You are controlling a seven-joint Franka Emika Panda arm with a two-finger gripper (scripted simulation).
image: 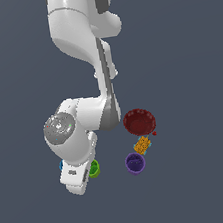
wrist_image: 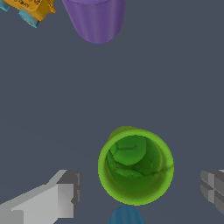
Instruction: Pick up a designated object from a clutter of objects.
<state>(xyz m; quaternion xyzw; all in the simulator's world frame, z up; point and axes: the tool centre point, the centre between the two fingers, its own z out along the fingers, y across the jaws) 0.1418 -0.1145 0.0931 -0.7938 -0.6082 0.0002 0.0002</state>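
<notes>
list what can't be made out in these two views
- Blue cup: exterior view, mostly hidden behind the arm; wrist view, cut off by the picture's edge.
- Green cup: exterior view, partly covered by the gripper.
- Purple cup and orange-yellow block: wrist view, cropped by the edge.
- Dark red bowl: absent from the wrist view.
- Fingertips: exterior view, hidden by the hand; height above the floor unclear.

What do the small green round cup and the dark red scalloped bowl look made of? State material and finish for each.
Small green round cup: smooth, thin wall in one even bright colour, mottled darker inside, so probably matte plastic, though a render leaves it open.
Dark red scalloped bowl: fluted rim, deep colour with small pale highlights, so plastic or glazed ceramic; too small to tell.
</notes>
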